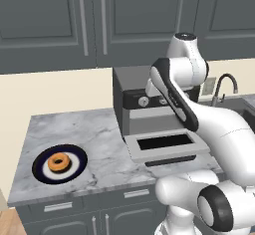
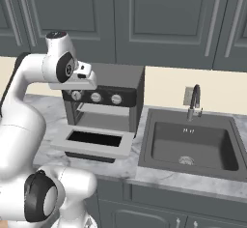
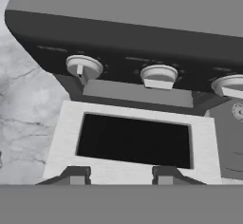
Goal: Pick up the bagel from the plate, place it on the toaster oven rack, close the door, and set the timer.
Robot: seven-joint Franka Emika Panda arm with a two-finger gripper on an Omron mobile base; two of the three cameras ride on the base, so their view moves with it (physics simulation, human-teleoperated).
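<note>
bagel (image 1: 59,163) on plate (image 1: 42,173), left of toaster oven (image 1: 130,99) | door (image 3: 64,137) dropped open, likely so the rack can be loaded | gripper (image 3: 118,175) above door, fingers apart, holding nothing | pick not started

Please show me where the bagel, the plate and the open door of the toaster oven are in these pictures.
bagel (image 1: 59,163): left base view, on its tan top ring.
plate (image 1: 42,172): left base view, on its navy rim.
door (image 2: 124,147): right base view, on its silver frame, right of the glass.
</note>
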